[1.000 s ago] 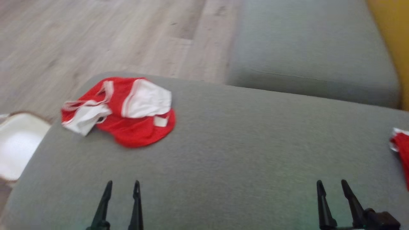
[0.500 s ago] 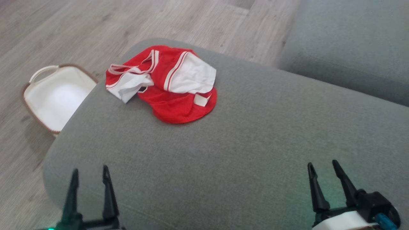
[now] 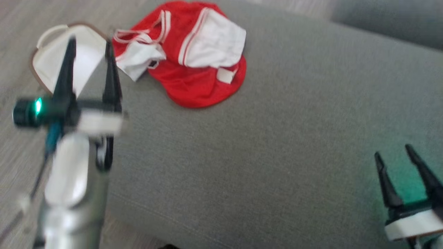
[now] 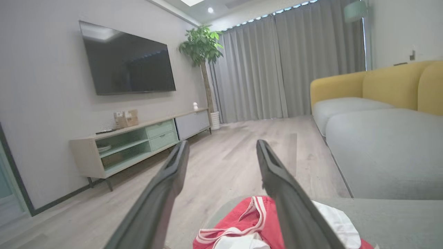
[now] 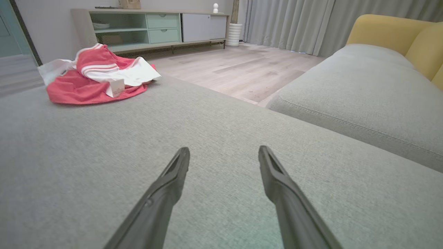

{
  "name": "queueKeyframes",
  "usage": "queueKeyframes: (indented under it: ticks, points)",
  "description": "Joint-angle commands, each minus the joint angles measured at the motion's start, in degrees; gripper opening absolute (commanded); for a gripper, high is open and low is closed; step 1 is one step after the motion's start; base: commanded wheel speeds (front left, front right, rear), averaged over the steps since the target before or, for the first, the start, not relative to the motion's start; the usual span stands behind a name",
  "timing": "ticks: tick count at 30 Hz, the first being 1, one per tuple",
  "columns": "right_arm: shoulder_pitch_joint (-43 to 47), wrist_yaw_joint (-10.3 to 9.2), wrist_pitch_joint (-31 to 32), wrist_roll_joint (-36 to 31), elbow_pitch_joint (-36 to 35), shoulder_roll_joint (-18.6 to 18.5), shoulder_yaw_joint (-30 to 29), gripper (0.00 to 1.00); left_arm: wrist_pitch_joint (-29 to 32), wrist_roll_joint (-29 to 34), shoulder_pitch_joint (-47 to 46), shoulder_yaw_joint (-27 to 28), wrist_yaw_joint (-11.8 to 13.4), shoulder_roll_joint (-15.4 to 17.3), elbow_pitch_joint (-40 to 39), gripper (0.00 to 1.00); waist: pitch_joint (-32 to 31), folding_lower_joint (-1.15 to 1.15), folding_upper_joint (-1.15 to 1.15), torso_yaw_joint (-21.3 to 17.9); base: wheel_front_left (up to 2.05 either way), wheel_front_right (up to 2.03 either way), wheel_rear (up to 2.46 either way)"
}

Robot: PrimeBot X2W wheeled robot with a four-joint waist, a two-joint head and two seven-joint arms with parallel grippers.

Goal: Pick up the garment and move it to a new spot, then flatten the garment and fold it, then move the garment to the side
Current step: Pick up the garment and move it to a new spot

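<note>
A crumpled red and white garment (image 3: pixel 193 58) lies near the far left corner of the grey sofa cushion (image 3: pixel 277 145); it also shows at the bottom of the left wrist view as the garment (image 4: pixel 256 224) and at the far left of the right wrist view as the garment (image 5: pixel 97 77). My left gripper (image 3: pixel 90 43) is raised at the left, open and empty, just left of the garment. My right gripper (image 3: pixel 394 154) hovers open and empty over the cushion at the lower right, far from the garment.
A white basket (image 3: pixel 52 58) with a brown rim stands on the wood floor (image 4: pixel 235 152) off the cushion's left edge. A second grey seat cushion (image 5: pixel 363 90) lies beyond a gap at the right, with a yellow backrest (image 5: pixel 384 29). A TV cabinet (image 4: pixel 138 141) lines the far wall.
The head camera has tilted down and left, shifting the whole picture. My left arm has risen and reached forward toward the garment's left side. The garment lies as before.
</note>
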Motion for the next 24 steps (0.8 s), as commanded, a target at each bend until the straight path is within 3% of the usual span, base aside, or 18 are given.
queueKeyframes:
  ticks: [1, 7, 12, 19, 24]
  points:
    - [-2.11, 0.37, -0.63, 0.17, -2.36, -2.49, 0.97, 1.0, 0.8, -0.44, -5.37, 1.82, -0.07, 1.4, 1.29, 1.0, 5.94, -0.02, 0.0, -1.97, 0.0, 0.0, 0.0]
    - [-5.56, 0.37, -0.63, 0.94, -5.34, -8.57, 1.52, 1.0, 6.2, -2.3, -22.85, 3.59, 0.71, 2.25, 20.19, 1.0, 13.35, -0.02, 0.0, -6.7, 0.0, 0.0, 0.0]
    - [-7.49, 0.37, -0.63, 3.18, -7.97, -10.48, 1.43, 1.0, 6.27, -3.34, -30.6, 5.63, 1.85, 5.4, 33.02, 1.0, 18.04, -0.02, 0.0, -11.15, 0.0, 0.0, 0.0]
    - [-8.26, 0.37, -0.63, 3.6, -10.68, -12.44, 0.63, 1.0, 11.65, -6.19, -36.81, 7.07, -0.92, 8.07, 45.51, 1.0, 23.67, -0.02, 0.0, -14.44, 0.0, 0.0, 0.0]
    - [-8.96, 0.37, -0.63, 3.49, -11.59, -12.48, 0.57, 1.0, 19.62, -7.14, -39.23, 6.96, -2.26, 9.87, 52.27, 1.0, 25.7, -0.02, 0.0, -15.52, 0.0, 0.0, 0.0]
